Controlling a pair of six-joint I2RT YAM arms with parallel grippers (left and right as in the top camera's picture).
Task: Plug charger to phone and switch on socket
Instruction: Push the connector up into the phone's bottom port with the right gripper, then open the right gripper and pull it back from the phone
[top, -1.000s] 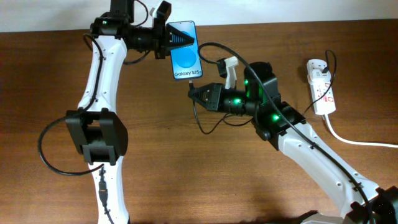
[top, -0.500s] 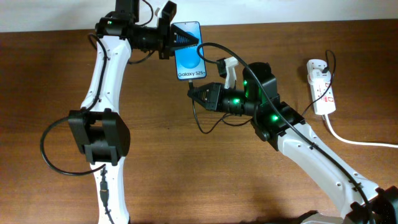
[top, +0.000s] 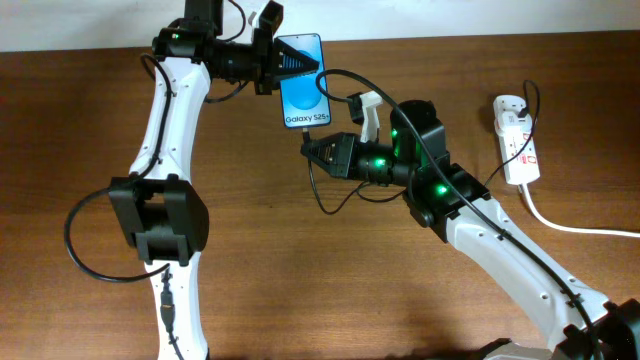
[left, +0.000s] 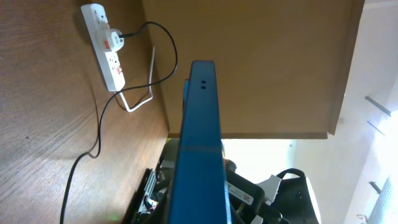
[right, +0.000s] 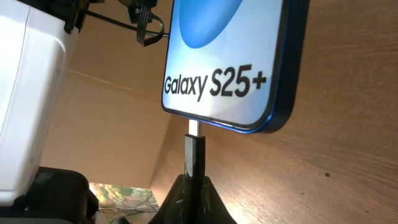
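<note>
My left gripper (top: 290, 62) is shut on the phone (top: 303, 85), holding it above the table with its blue "Galaxy S25+" screen up. The left wrist view shows the phone edge-on (left: 200, 149). My right gripper (top: 312, 150) is shut on the charger (right: 193, 158) connector. Its metal tip touches the phone's bottom edge (right: 236, 68). The thin black cable (top: 335, 205) loops below the gripper and runs toward the socket (top: 517, 138), a white strip with red markings at the right, also seen in the left wrist view (left: 106, 45).
A thick white cord (top: 575, 226) leaves the socket toward the right edge. A white plug (top: 369, 110) sits behind the right arm. The left arm stands at the left. The table's back edge meets a white wall.
Between one second and half a second ago my left gripper shifted the phone slightly right, toward the connector. Since then nothing has visibly moved.
</note>
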